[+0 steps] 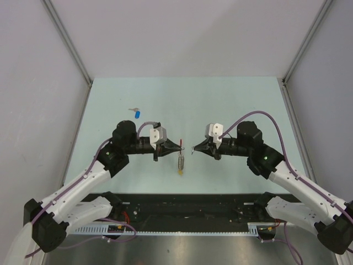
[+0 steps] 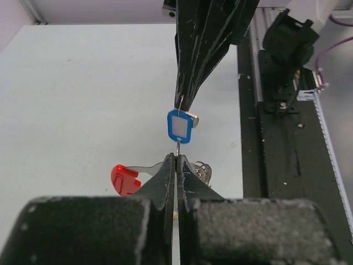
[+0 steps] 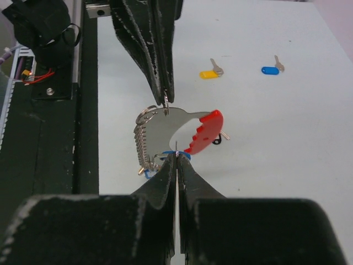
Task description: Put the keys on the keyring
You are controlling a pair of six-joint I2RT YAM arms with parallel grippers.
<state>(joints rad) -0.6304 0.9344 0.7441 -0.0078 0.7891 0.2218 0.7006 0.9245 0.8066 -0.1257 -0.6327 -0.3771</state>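
Observation:
The keyring [image 3: 157, 128], a curved silver plate with a red arc [image 3: 205, 131], hangs above the table between both arms. My left gripper [image 1: 180, 147] is shut on a small wire ring at the keyring's top, and the red arc [image 2: 124, 178] shows below its tips [image 2: 177, 158]. My right gripper [image 1: 193, 150] is shut on a blue-tagged key [image 2: 180, 126], which it holds right next to the keyring [image 1: 180, 161]. Its tips [image 3: 176, 154] leave its blue tag in plain view. A loose blue key [image 3: 270, 70] and a yellow key [image 3: 209, 73] lie on the table beyond; the blue key [image 1: 136, 114] is far left.
A small black-rimmed tag [image 3: 219, 141] dangles by the red arc. The black base rail [image 1: 187, 207] runs along the near table edge. White walls with metal corner posts [image 1: 69, 47] enclose the pale table [image 1: 231, 99].

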